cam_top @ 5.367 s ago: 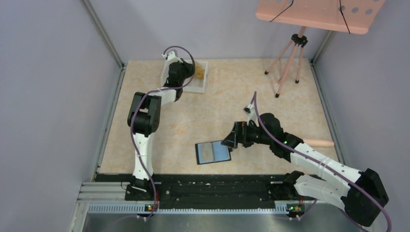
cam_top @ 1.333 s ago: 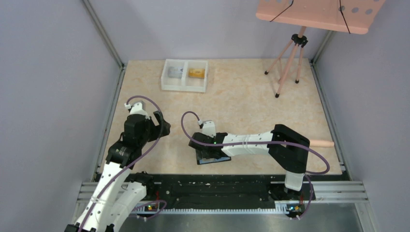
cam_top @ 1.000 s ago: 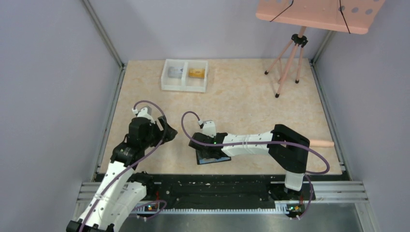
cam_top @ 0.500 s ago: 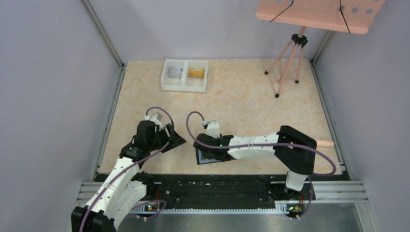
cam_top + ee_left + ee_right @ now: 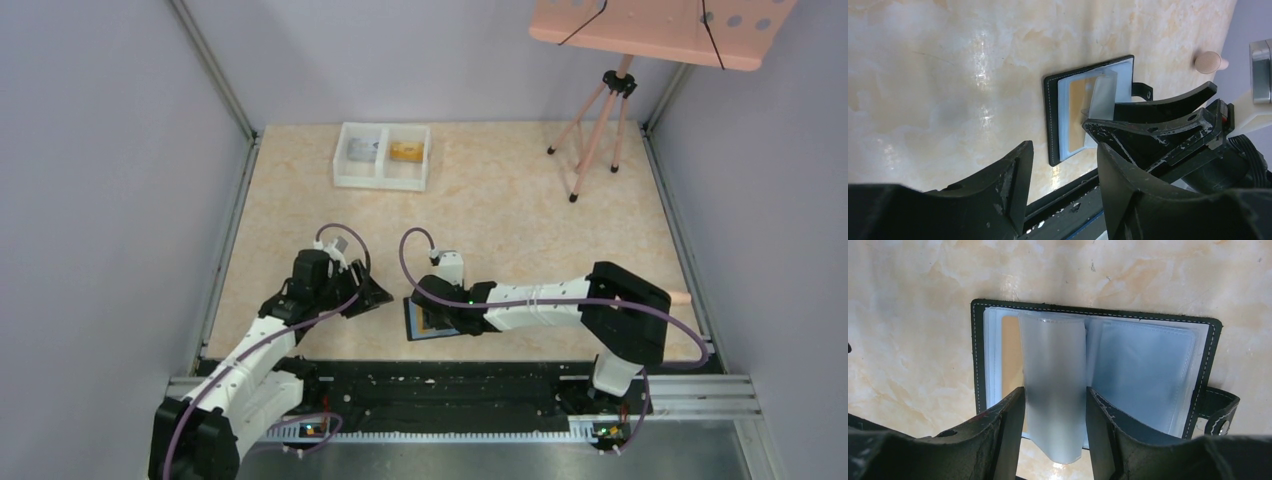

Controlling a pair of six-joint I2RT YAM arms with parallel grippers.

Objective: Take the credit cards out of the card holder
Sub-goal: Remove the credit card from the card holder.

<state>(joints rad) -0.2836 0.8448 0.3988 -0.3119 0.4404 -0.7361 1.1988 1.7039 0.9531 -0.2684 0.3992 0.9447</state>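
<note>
The left gripper (image 5: 378, 296), jaws apart and empty, has been brought beside the opened card holder (image 5: 979, 355) at lower centre. A clear sleeve page (image 5: 1053, 365) is straddled by the right gripper (image 5: 440, 312), grip unclear, and an orange credit card (image 5: 1010, 355) is exposed.

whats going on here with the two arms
The card holder lies open on the table. The right end effector is over it with a clear sleeve page standing between its fingers, exposing an orange-gold card in a pocket underneath. The left end effector, jaws apart and empty, sits just left of the holder. That card is not out yet.
</note>
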